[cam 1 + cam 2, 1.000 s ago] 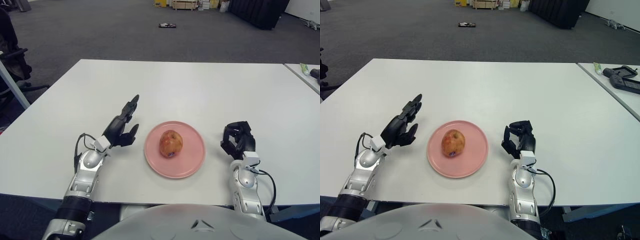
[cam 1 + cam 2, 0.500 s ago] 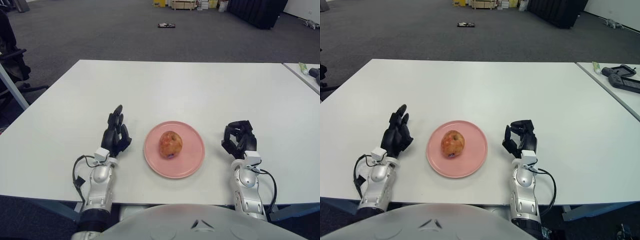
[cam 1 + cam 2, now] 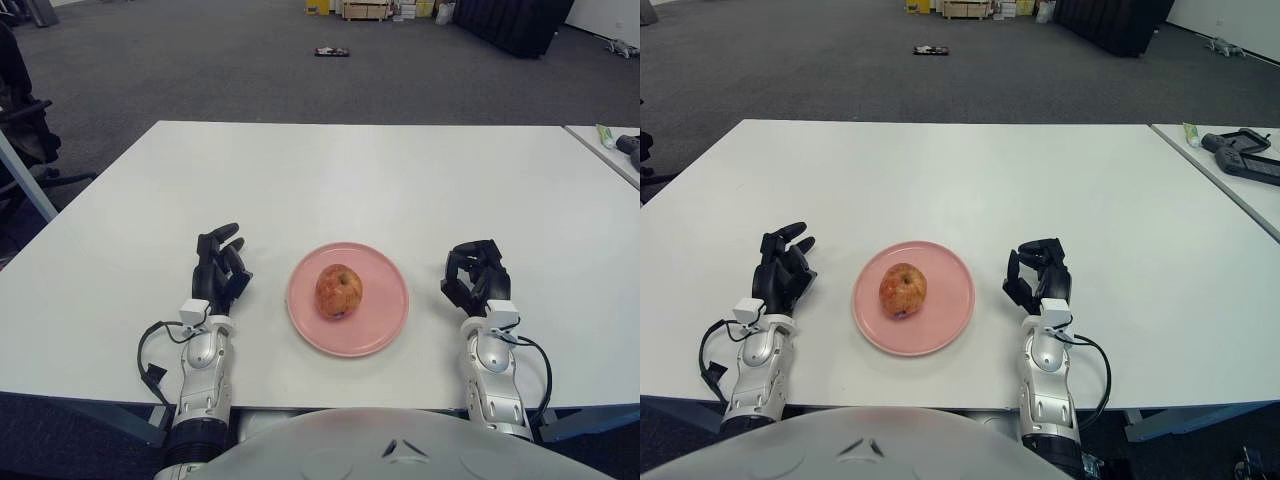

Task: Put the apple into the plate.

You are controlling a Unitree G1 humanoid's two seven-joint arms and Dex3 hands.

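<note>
One apple on plate, both hands off it

One red-yellow round apple (image 3: pixel 339 291) sits inside the round pink plate (image 3: pixel 385 320), a little left of the plate's centre, a dark spot low on its front. Plate lies flat on the white rectangular bench (image 3: pixel 350 180), near the front edge, between the two hands.

Left robot hand (image 3: pixel 220 268), black fingers on a silver forearm, shows just left of the plate, apart from it, fingers half curled, tips bent to the right, holding nothing. A black cable loops beside its wrist.

Right robot hand (image 3: pixel 475 277) shows right of the plate, clear of the rim, fingers curled inward, nothing in them. Black cable loops by that wrist too.

Second white bench (image 3: pixel 1230 170) at far right carries a black handheld device (image 3: pixel 1238 155) and a small green-white tube (image 3: pixel 1193 134). Grey carpet floor (image 3: pixel 200 60) behind, with a small dark object (image 3: pixel 333 51) lying on it far back.
</note>
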